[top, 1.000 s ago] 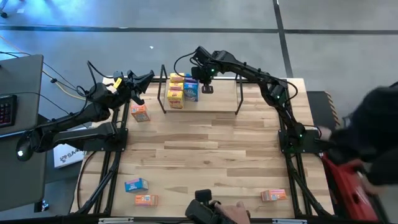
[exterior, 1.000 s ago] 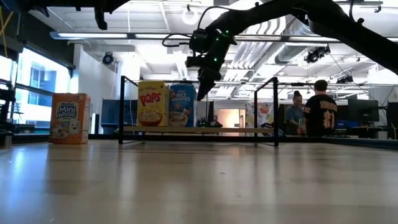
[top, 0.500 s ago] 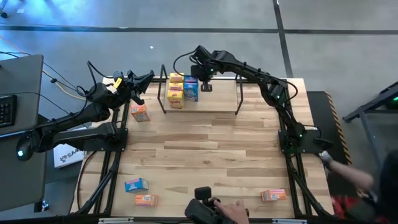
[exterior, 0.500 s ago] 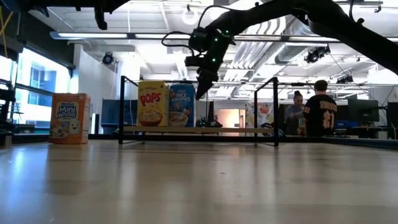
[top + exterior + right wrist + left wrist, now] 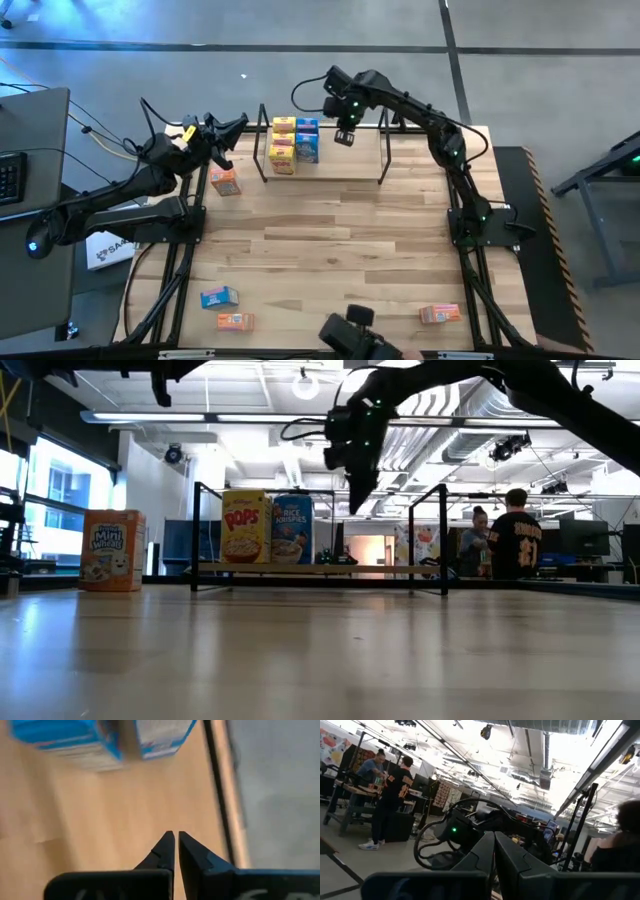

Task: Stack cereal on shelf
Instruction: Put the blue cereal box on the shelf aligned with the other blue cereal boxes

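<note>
Wood table point(image 5: 330, 230), boxes on shelf point(image 5: 320, 178), right pincer point(image 5: 345, 138) closed empty beside, left pincer point(image 5: 222, 135) closed

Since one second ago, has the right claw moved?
Yes. In the high view the right claw has shifted rightward along the shelf, away from the blue cereal box.

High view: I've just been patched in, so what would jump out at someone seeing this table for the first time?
The shelf at the far edge, with yellow and blue cereal boxes crowded at its left end. The right gripper, shut and empty, hangs beside them over the shelf's bare middle. Loose boxes lie along the near edge.
</note>
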